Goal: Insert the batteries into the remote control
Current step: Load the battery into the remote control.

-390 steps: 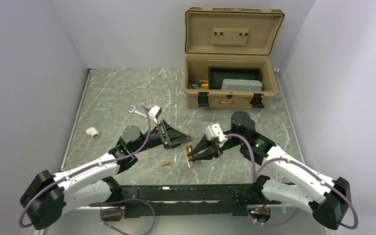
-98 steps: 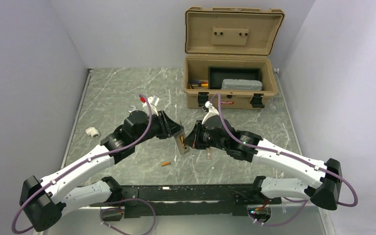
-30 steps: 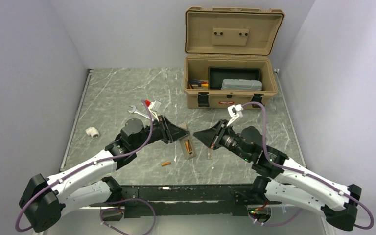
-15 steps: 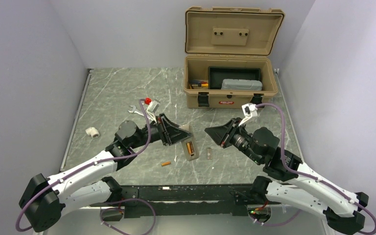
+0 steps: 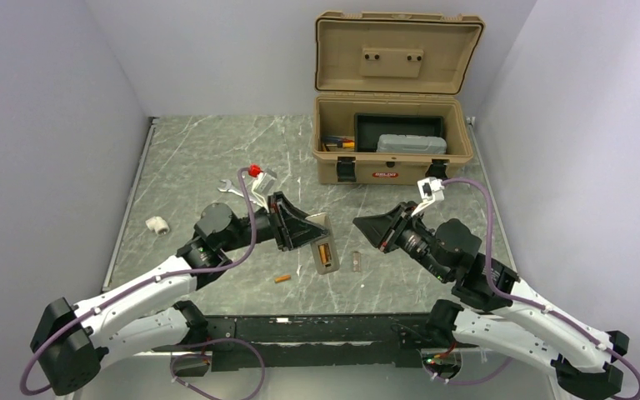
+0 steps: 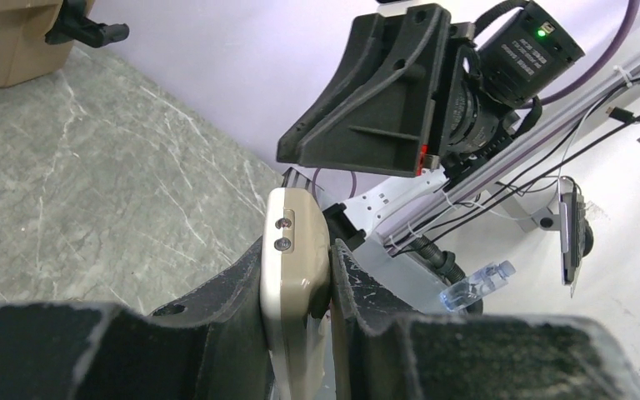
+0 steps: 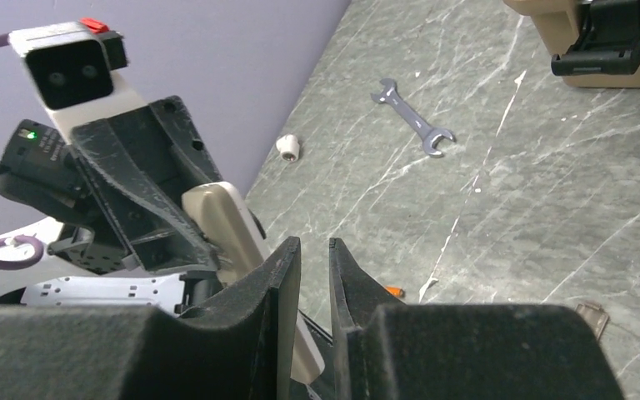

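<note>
far left on your surface lies a small white fitting, and further in a silver wrench. near the front edge you have a loose battery lying flat, just left of the remote. your left hand is clamped on the remote's top end, which sits squeezed between both fingers. the remote slants down from there with its open bay facing up, and a seated battery shows inside it. just right of it a small flat grey piece lies on the surface. your right hand hovers close by, pointing at the remote, with only a narrow slit between its fingers and nothing in it. behind it stands the open tan toolbox.
</note>
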`<state>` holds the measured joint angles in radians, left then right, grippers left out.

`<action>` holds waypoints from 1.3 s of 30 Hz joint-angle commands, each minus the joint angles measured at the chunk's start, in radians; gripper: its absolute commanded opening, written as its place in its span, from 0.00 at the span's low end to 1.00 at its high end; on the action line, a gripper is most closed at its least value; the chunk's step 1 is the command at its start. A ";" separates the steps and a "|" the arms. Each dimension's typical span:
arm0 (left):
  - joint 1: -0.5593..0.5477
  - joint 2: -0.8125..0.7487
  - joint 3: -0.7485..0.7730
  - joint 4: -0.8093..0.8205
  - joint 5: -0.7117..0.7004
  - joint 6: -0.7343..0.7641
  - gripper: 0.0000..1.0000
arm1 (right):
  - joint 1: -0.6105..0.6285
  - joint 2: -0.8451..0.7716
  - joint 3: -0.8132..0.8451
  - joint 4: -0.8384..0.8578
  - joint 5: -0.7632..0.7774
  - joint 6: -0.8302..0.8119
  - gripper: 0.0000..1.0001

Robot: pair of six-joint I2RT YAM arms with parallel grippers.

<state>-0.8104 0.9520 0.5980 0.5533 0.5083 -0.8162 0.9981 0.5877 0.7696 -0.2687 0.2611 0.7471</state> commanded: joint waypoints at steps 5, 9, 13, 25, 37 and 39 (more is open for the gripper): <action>-0.022 -0.054 0.077 -0.069 -0.021 0.119 0.00 | 0.000 0.007 -0.002 0.005 0.012 -0.023 0.22; -0.031 -0.065 0.083 -0.086 -0.027 0.145 0.00 | 0.000 0.011 -0.003 0.009 0.010 -0.023 0.22; -0.036 -0.078 0.092 -0.109 -0.035 0.167 0.00 | 0.000 0.012 -0.007 0.015 0.008 -0.021 0.22; -0.039 -0.096 0.097 -0.178 -0.100 0.154 0.00 | 0.000 0.042 0.008 0.016 -0.017 -0.066 0.24; -0.038 -0.039 0.203 -0.497 -0.379 -0.017 0.00 | 0.012 0.177 0.138 -0.044 -0.165 -0.213 0.13; -0.038 -0.015 0.240 -0.580 -0.404 -0.035 0.00 | 0.018 0.175 0.138 -0.027 -0.192 -0.222 0.20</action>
<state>-0.8459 0.9096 0.7479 0.1081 0.2085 -0.7815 1.0023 0.7750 0.8577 -0.3321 0.1474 0.5827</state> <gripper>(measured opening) 0.310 0.147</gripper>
